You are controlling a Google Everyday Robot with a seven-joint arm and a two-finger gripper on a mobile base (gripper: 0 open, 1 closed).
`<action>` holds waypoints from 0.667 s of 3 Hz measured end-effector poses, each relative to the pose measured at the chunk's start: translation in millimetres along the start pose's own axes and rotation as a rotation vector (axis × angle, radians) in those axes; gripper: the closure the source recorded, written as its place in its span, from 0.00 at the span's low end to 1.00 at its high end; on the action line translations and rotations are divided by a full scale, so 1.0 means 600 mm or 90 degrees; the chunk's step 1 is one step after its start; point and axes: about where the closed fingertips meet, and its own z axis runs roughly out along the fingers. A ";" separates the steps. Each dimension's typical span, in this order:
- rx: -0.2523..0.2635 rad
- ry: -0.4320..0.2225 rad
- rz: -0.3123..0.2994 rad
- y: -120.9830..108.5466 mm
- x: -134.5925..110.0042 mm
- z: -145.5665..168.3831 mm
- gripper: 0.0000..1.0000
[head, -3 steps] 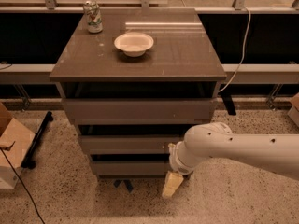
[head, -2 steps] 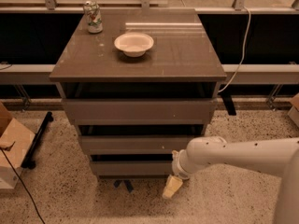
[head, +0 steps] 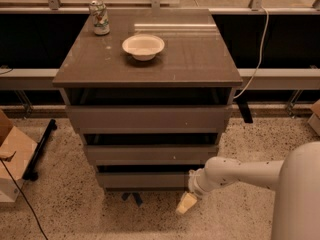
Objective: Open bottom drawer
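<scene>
The grey-brown cabinet (head: pixel 150 64) has three drawers. The bottom drawer (head: pixel 145 180) is the lowest and narrowest front, plain and handle-less, with a dark gap above it. My white arm (head: pixel 240 176) reaches in from the right. My gripper (head: pixel 186 203) hangs low beside the bottom drawer's right end, just below and in front of its corner, near the floor. Its cream finger tip (head: pixel 185 204) points down and left.
A white bowl (head: pixel 143 46) and a can (head: pixel 100 18) stand on the cabinet top. A cardboard box (head: pixel 12 159) and a black bar (head: pixel 40 149) lie on the floor at left. A white cable (head: pixel 257 54) hangs at right. Speckled floor surrounds the cabinet.
My arm has drawn back to the right and lowered a good way. The gripper stays by the bottom drawer's right end. The drawers look unmoved.
</scene>
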 end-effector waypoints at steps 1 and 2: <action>-0.007 -0.019 0.044 -0.018 0.033 0.039 0.00; -0.013 -0.037 0.071 -0.035 0.056 0.071 0.00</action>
